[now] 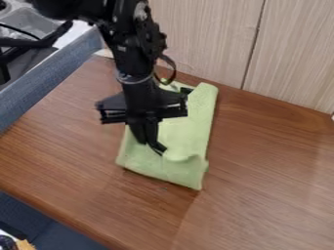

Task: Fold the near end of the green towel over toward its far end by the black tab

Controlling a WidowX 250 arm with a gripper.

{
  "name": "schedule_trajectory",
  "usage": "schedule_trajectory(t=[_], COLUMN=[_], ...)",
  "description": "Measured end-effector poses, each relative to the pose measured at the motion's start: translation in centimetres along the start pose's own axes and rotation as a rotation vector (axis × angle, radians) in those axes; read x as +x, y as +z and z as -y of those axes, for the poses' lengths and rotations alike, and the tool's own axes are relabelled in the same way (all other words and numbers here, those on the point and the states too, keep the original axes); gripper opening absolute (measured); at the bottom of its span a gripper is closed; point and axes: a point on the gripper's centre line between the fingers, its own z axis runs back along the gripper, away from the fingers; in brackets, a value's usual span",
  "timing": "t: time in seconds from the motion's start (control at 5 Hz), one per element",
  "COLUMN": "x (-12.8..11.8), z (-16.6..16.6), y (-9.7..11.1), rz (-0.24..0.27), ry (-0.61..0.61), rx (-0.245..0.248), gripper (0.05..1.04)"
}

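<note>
Hanging: tool (155,145) over pale green cloth (171,172)
Tool state: closed
Counter (267,171): brown, wood-grained

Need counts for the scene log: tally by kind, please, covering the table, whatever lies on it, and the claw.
Folded light-green cloth: 1
Black claw: 1
Brown wood-grain table: 1
Total: 3
</note>
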Motion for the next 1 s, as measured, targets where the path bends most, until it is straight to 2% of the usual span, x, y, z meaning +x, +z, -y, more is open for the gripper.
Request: schedule_trajectory(t=[0.4, 0.8, 1.0], x=[3.7, 4.3, 4.5], z=[1.1, 1.2, 1.2], y=[-3.7, -6.3, -6.2], rz=[0.007, -0.02, -0.024], ry=[0.036, 0.045, 0.044], rx=[0.06, 0.093, 0.106], gripper=[0.055, 0.073, 0.219])
